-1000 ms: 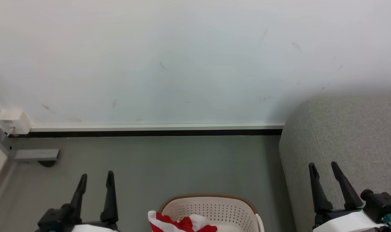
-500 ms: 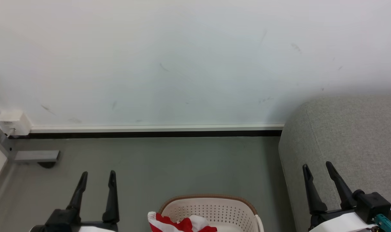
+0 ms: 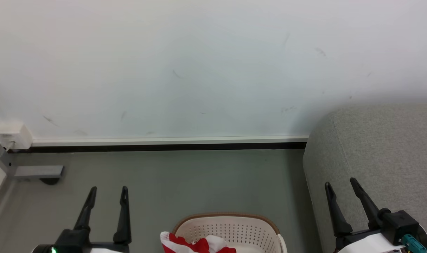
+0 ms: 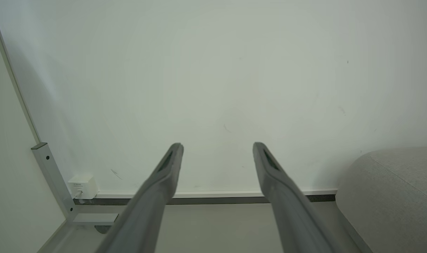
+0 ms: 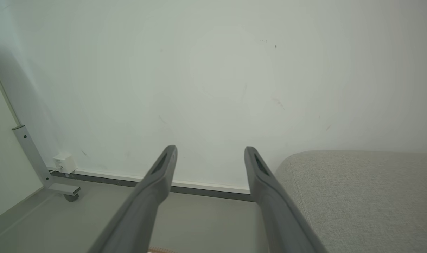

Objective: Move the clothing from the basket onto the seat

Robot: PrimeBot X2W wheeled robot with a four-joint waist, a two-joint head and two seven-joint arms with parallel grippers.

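Observation:
The cream-white basket [image 3: 234, 226] with a brown rim sits on the floor at the bottom middle of the head view, cut off by the frame edge. Red and white clothing [image 3: 196, 244] lies bunched in its near left part. The light grey seat [image 3: 382, 147] rises at the right, also visible as seat [image 4: 396, 189] and seat [image 5: 357, 189]. My left gripper [image 3: 108, 191] stands open left of the basket, holding nothing; in its own wrist view the left gripper [image 4: 217, 146] points at the wall. My right gripper [image 3: 341, 183] is open in front of the seat's side, right gripper [image 5: 210, 149] empty.
A white wall with a dark baseboard [image 3: 164, 146] closes the far side of the grey floor [image 3: 185, 182]. At the far left stand a white wall box [image 3: 11, 135] and a grey metal foot with a caster [image 3: 41, 173].
My right gripper has shifted left and slightly down in the head view. The left gripper has moved a little to the right. Both stay open, and the whole picture has drifted slightly.

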